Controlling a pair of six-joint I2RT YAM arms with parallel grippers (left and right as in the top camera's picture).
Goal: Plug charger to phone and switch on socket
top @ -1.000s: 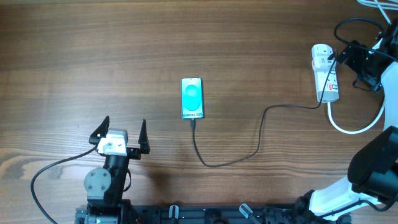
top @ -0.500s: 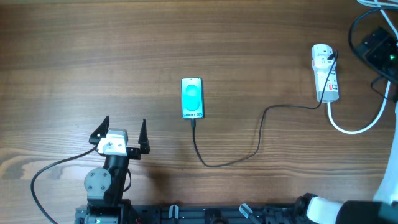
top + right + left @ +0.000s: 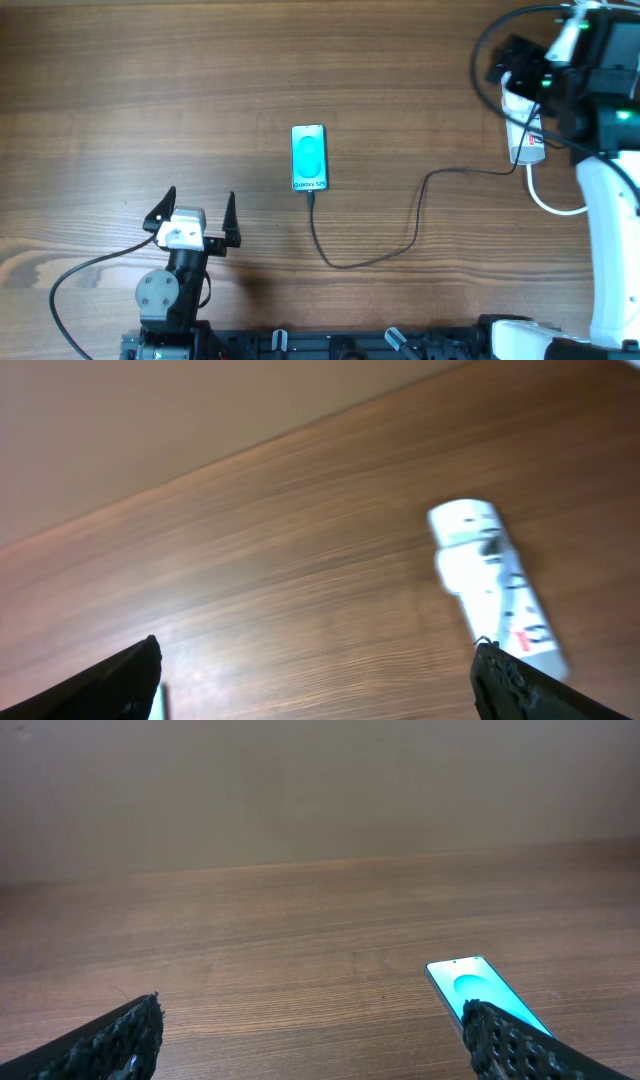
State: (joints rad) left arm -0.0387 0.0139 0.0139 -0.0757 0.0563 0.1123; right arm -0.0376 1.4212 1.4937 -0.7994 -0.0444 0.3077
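Left gripper (image 3: 200, 193) agape, phone (image 3: 309, 157) lengthwise front-to-back

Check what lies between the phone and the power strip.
Only the black charger cable, looping from the phone's short end to the power strip; otherwise bare tabletop. Overhead view.

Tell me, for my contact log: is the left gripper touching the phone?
Apart. The overhead view shows bare table between the left gripper and the phone.

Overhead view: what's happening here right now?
The right gripper hangs open over the socket, gripping nothing. The charger runs from beside the socket to the short end of the phone, apparently plugged in. The left gripper rests open and empty, apart from everything.
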